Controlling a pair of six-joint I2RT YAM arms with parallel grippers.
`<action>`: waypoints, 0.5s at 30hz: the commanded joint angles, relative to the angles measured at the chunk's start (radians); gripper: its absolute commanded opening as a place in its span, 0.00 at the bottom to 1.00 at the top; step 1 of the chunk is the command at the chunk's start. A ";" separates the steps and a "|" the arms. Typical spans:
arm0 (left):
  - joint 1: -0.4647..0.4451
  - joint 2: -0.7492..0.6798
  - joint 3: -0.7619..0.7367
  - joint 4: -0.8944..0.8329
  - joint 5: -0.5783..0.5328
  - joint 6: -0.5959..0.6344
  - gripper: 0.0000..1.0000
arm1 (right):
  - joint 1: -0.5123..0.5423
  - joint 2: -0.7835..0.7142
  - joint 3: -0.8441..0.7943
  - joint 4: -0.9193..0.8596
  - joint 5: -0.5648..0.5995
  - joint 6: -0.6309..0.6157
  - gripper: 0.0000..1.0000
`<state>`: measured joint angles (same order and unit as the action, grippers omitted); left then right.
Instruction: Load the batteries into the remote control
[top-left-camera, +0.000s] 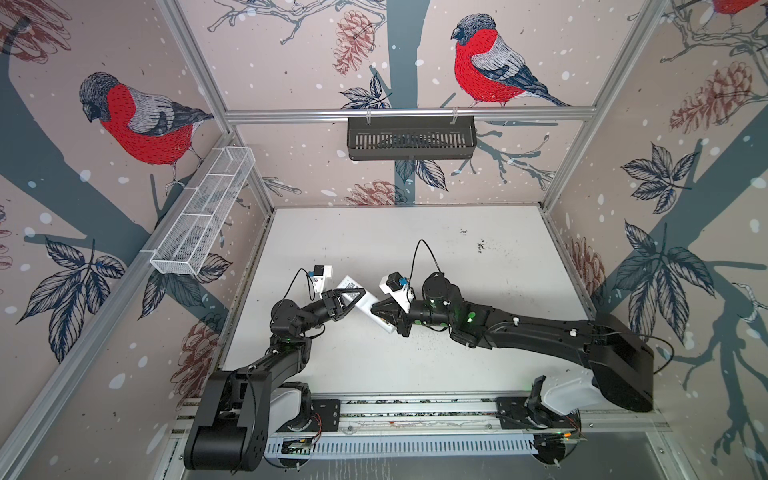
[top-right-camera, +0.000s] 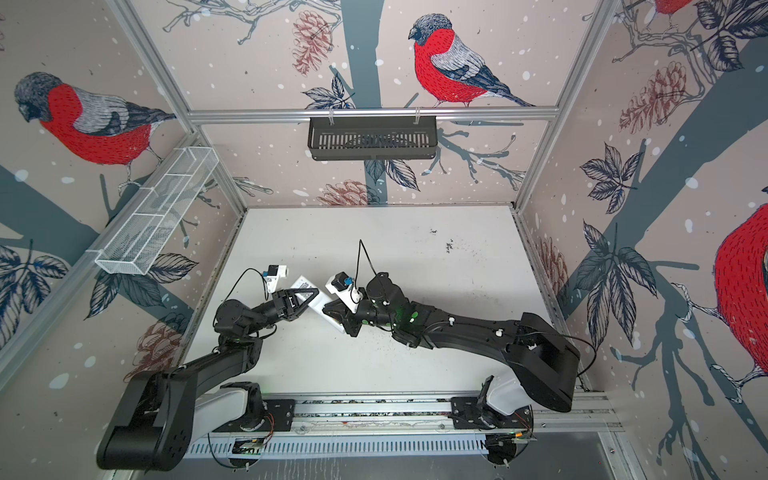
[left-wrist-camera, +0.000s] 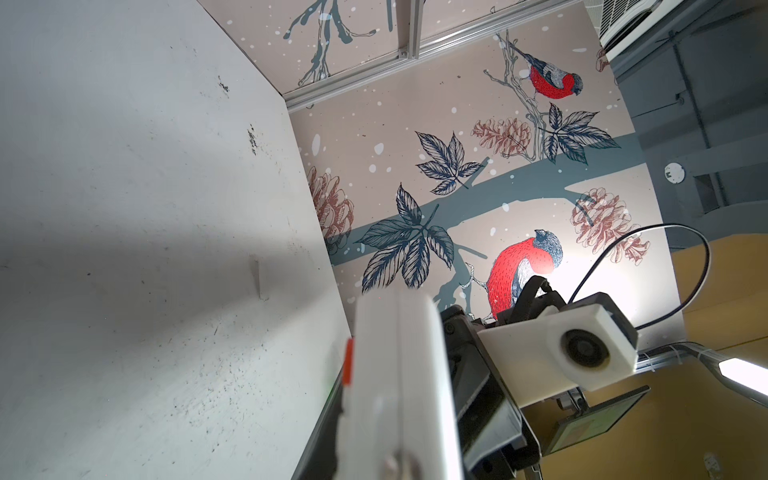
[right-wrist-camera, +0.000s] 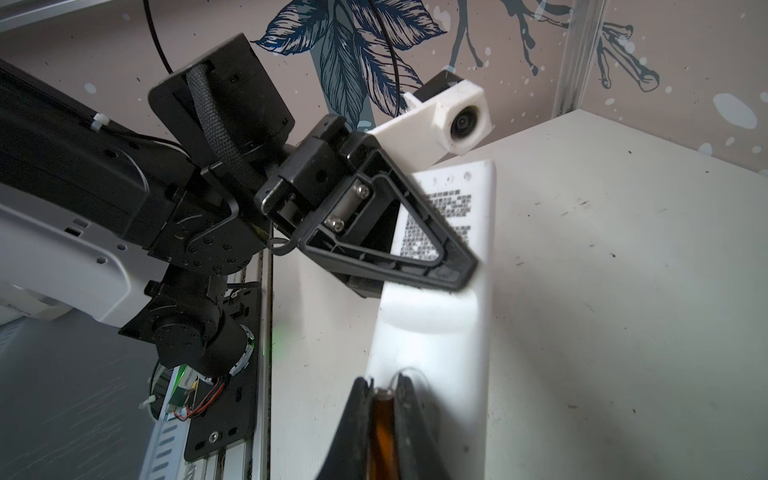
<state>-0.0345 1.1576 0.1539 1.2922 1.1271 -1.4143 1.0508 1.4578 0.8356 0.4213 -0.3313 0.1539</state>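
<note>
The remote control (top-left-camera: 369, 306) is a long white bar, held with its plain back and printed label facing up. In both top views my left gripper (top-left-camera: 360, 293) is shut on its label end (top-right-camera: 303, 286). The left wrist view shows the remote (left-wrist-camera: 399, 374) edge-on, with an orange button (left-wrist-camera: 349, 360) on the side facing the table. My right gripper (right-wrist-camera: 384, 384) is shut on one orange-brown battery (right-wrist-camera: 381, 436), its tip against the remote's back (right-wrist-camera: 449, 345). In both top views the right gripper (top-right-camera: 329, 309) meets the remote's near half.
The white table (top-left-camera: 436, 249) has dark specks near its back right. A black slotted basket (top-left-camera: 411, 137) hangs on the back wall and a white mesh basket (top-left-camera: 203, 212) on the left wall. An aluminium rail (top-left-camera: 415, 405) carries both arm bases along the front edge.
</note>
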 joint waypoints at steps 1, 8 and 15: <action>0.000 -0.001 0.002 0.069 0.020 -0.003 0.00 | 0.000 -0.021 -0.019 -0.005 0.037 0.005 0.06; 0.000 -0.010 0.008 0.018 0.009 0.036 0.00 | 0.001 -0.052 -0.036 -0.043 0.058 -0.001 0.10; 0.001 -0.045 0.019 -0.075 0.003 0.094 0.00 | 0.001 -0.058 -0.018 -0.072 0.071 -0.007 0.22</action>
<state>-0.0349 1.1267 0.1608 1.2285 1.1248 -1.3655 1.0515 1.4075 0.8062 0.3855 -0.2951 0.1535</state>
